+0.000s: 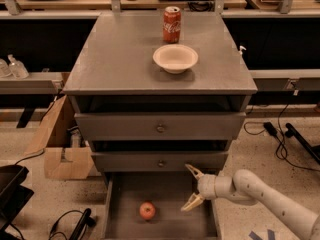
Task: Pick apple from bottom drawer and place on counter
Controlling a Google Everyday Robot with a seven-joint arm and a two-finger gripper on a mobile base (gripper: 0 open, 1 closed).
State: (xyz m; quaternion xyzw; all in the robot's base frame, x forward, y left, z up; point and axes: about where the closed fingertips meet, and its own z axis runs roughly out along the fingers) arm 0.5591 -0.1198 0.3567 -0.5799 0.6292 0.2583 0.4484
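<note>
Sitting on the speckled floor just left of the grey cabinet is a cardboard box with its flaps up. The cabinet's two upper drawers, each with a small round knob, are pushed in. The bottom drawer below them is pulled out towards me. The apple lies on that drawer's flat floor, a little left of the middle and nearer the front, touching neither wall. Up on the bench, a red soda can stands upright near the back edge. A pale empty bowl sits just in front of it, close but apart. Lower down, the pincer hangs over the right part of the open drawer, its two pale fingers spread wide with nothing between them. It points left towards the apple and is clear of it. The white arm runs off to the lower right. Black cables trail across the floor beyond it.
</note>
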